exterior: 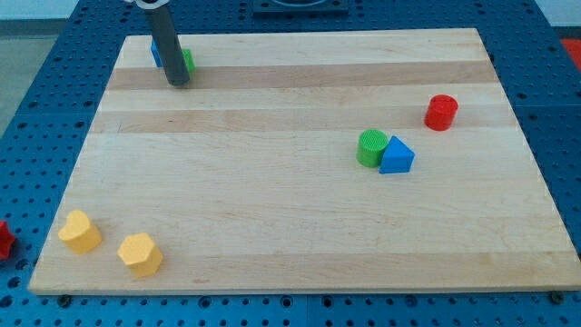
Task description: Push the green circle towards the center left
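Pale wooden board (272, 209) on a blue perforated bench (36, 82), seen from above at a slant.

Green round cylinder block (371, 147) standing upright at about 3 o'clock from the board's centre, in the view's right half, flat ribbed face turned up; round in plan, so no long axis and no heading to be told. Touching it at its 4 o'clock: blue triangular block (397, 156), apex toward the view's top. Red round cylinder block (441, 112) at 2 o'clock from the green cylinder, well apart, near the board's right edge.

Dark straight rod ending in my tip (178, 84), set on the board at about 10 o'clock from centre, near the top-left corner and far from the green cylinder. Just behind the rod, partly hidden: a small green block (188, 62) and a small blue block (155, 54), shapes not to be made out. No jaws on the rod, hence nothing grasped or released.

Two yellow blocks, one (80, 231) heart-shaped and one hexagonal, near each other at 7 o'clock, close to the bottom-left corner. Small red object (4, 240) off the board at the view's left edge, cut by the frame.
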{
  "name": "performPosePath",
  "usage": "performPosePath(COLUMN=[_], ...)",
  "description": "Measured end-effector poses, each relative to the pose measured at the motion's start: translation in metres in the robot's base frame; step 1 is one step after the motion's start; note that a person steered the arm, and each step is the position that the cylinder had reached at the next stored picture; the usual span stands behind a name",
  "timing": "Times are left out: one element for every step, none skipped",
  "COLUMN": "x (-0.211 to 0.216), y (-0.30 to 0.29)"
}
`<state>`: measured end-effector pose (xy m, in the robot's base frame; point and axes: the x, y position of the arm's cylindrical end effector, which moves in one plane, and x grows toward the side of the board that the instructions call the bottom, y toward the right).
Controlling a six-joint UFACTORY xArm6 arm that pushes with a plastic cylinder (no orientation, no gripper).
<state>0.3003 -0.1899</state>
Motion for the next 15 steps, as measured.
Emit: performPosePath(x=[0.0,0.015,0.024,0.02,0.037,0.012,0.013,0.102,0.148,0.123,0.145,0.157,0.146,0.129,0.103], y=[0.0,0.057,0.118,0.195,0.336,0.447,0.53,0.505,0.44,0.413,0.407,0.308,0.199,0.206,0.154])
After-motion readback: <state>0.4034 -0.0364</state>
